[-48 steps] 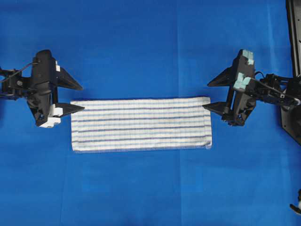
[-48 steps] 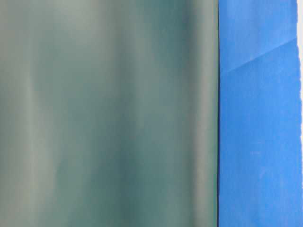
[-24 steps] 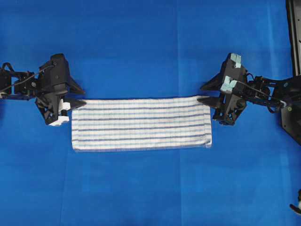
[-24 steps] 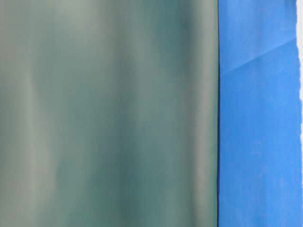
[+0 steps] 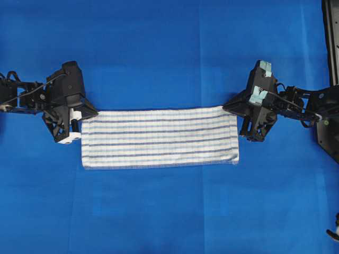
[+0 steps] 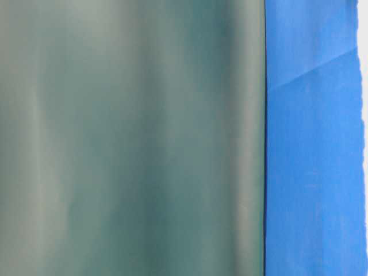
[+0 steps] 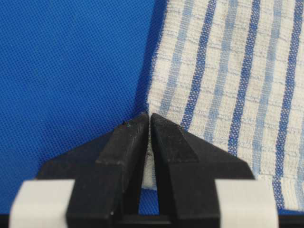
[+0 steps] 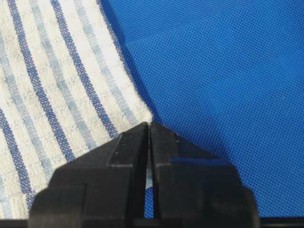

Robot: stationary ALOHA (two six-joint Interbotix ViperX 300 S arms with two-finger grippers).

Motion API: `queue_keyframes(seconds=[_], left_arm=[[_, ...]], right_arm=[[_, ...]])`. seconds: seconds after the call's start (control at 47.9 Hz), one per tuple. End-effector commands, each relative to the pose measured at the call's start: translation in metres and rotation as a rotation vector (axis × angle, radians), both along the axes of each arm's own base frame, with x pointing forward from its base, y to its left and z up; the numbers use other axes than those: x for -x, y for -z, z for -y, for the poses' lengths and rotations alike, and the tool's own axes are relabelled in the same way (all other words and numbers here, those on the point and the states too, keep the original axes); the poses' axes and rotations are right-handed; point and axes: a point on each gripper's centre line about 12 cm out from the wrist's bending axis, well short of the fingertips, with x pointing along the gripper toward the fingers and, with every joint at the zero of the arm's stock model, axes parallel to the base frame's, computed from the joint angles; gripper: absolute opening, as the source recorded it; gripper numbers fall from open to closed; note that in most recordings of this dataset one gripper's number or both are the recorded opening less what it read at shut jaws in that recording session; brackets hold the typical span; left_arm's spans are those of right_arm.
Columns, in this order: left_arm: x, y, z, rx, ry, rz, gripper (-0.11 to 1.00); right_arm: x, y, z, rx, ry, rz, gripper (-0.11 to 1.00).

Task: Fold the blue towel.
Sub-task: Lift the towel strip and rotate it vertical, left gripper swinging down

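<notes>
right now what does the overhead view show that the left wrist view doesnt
Only the overhead view shows the whole blue towel, both arms, and the right gripper shut on its far right corner. Only the left wrist view shows the weave up close, with the corner pinched between the closed jaws. Both show the left gripper shut on the towel's far left corner, over the blue table covering.
</notes>
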Motion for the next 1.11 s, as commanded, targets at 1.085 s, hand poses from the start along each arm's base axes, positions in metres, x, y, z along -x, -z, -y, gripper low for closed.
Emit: queue_keyframes(seconds=[1.085], left_arm=[[-0.002, -0.111, 0.022, 0.065, 0.022, 0.276, 0.03]], right_arm=[[-0.004, -0.103, 0.013, 0.026, -0.046, 0.205, 0.02]])
